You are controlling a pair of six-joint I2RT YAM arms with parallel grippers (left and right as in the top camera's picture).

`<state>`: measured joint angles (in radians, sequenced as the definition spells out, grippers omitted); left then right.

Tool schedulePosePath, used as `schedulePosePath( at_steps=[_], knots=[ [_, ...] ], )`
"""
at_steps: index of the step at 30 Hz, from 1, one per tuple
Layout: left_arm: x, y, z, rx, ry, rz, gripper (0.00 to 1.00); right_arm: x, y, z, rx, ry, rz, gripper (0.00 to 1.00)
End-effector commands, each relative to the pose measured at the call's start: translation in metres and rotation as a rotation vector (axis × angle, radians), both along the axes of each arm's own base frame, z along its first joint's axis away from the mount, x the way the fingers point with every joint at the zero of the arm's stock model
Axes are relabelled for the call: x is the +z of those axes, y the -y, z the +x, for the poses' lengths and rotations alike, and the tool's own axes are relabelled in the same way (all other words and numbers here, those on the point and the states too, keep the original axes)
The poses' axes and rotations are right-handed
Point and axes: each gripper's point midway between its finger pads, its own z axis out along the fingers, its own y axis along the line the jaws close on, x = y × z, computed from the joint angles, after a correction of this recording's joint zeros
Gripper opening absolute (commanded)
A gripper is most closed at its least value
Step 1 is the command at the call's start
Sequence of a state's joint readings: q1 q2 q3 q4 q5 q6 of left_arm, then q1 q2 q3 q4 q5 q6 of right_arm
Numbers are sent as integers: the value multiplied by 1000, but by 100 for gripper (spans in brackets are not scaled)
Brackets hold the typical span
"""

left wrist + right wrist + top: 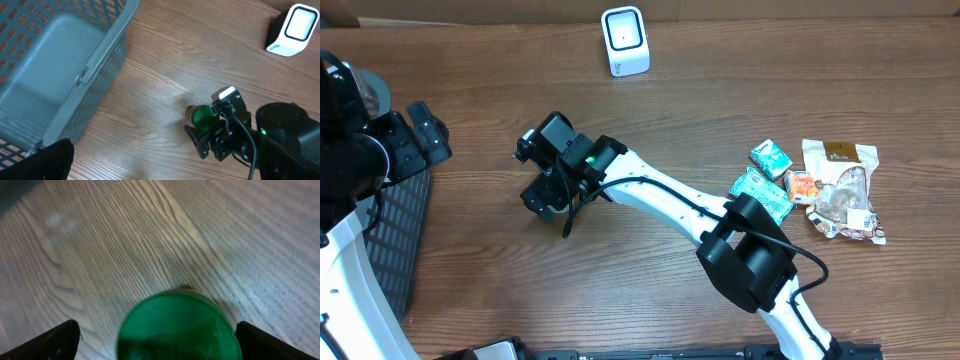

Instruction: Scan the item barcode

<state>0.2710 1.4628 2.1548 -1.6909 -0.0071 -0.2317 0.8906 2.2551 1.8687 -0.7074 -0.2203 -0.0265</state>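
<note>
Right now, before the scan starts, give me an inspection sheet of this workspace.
Surface: brown wood-grain table.
Job's things: green round-topped item on the table between the right gripper's fingers; white box-shaped scanner at the far edge.
Clutter: grey slatted plastic basket on the left; pile of snack packets on the right.
Grippers: left gripper open, empty, near the basket; right gripper open, straddling the green item.
Cables: black cable along the right arm.
Surroundings: nothing seen.

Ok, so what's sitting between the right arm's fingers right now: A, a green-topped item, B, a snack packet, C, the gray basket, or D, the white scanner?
A: in the right wrist view the green-topped item sits between the right arm's open fingers, not yet clamped, while the white scanner stands well apart from them.
</note>
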Motion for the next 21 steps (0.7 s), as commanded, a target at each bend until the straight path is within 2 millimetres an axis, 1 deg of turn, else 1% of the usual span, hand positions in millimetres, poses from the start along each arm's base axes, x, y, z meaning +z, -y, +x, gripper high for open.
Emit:
schedulePosePath(
  at_steps=[1,9,12,17,21],
  knots=[
    [1,-1,1,-15,2,7,100,-4,3,-1,3,-4,-13,100],
    [1,-1,1,-14,2,8,100,-23,7,-4,4,-35,-53,99],
    [1,-1,1,-15,2,7,100,-26,8,-2,-2,-26,-59,93],
    [1,-1,1,-14,2,7,100,-26,8,1,-9,-14,-63,75],
    [1,-1,1,-15,2,7,100,-26,10,0,-9,-19,-70,73]
  ],
)
